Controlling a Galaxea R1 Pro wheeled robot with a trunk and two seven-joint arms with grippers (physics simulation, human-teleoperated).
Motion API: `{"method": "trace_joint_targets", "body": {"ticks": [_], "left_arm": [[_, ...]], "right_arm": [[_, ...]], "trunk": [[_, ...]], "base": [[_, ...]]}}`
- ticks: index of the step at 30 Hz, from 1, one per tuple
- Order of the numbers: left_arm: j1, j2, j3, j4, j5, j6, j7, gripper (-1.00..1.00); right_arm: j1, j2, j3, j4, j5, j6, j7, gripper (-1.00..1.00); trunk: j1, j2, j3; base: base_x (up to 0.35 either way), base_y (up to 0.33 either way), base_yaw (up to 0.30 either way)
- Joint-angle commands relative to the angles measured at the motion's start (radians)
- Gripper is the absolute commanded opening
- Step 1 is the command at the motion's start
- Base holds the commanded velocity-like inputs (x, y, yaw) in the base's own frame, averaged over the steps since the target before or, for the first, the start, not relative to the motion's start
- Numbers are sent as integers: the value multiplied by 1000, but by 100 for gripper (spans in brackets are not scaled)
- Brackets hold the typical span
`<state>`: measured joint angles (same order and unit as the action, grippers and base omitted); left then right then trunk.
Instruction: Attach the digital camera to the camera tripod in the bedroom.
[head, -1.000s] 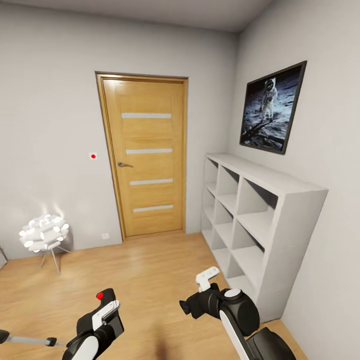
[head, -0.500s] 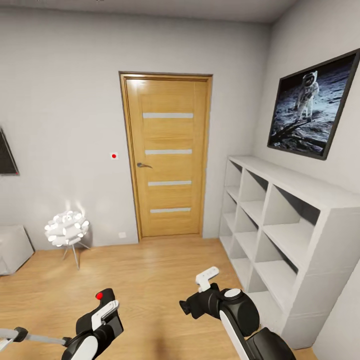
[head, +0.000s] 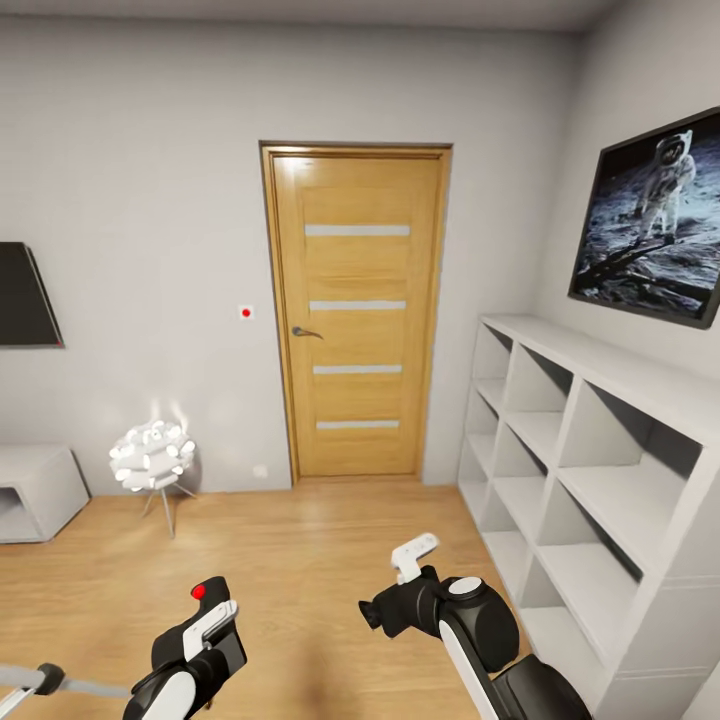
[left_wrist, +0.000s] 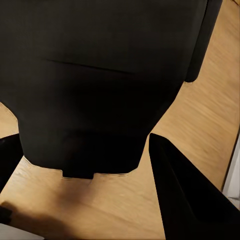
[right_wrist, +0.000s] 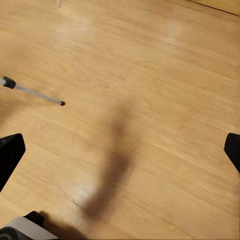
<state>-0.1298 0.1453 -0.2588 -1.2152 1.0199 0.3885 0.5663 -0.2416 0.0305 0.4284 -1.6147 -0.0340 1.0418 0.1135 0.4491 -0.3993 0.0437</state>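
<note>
Home interior, a lived-in room, not a lab or shop. Light wood plank floor (head: 330, 560), pale grey walls (head: 140, 220). Closed wooden door (head: 358, 310) with four pale horizontal strips, metal handle (head: 302, 331), wood frame. Small white wall switch with red dot (head: 246, 312) beside the door; low socket (head: 260, 470) near the floor. Framed astronaut-on-moon picture (head: 655, 225) on the right wall above white cube shelves (head: 590, 440). Spiky white glowing lamp (head: 152, 456) on thin metal legs on the floor. Dark flat screen (head: 25, 296) on the left wall over a low white cabinet (head: 35, 490). Same plank floor in the right wrist view.
</note>
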Motion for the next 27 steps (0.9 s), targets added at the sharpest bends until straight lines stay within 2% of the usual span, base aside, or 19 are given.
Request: {"method": "trace_joint_targets", "body": {"ticks": [1, 27], "left_arm": [[-1, 1, -2, -1, 5, 1, 8, -100], [-1, 2, -2, -1, 6, 0, 9, -100]], "right_arm": [[0, 0, 0, -1, -3, 4, 0, 100], [1, 0, 1, -1, -3, 4, 0, 100]], "trunk": [[1, -1, 0], [1, -1, 0]], "base": [[298, 1, 20], [322, 0, 3]]}}
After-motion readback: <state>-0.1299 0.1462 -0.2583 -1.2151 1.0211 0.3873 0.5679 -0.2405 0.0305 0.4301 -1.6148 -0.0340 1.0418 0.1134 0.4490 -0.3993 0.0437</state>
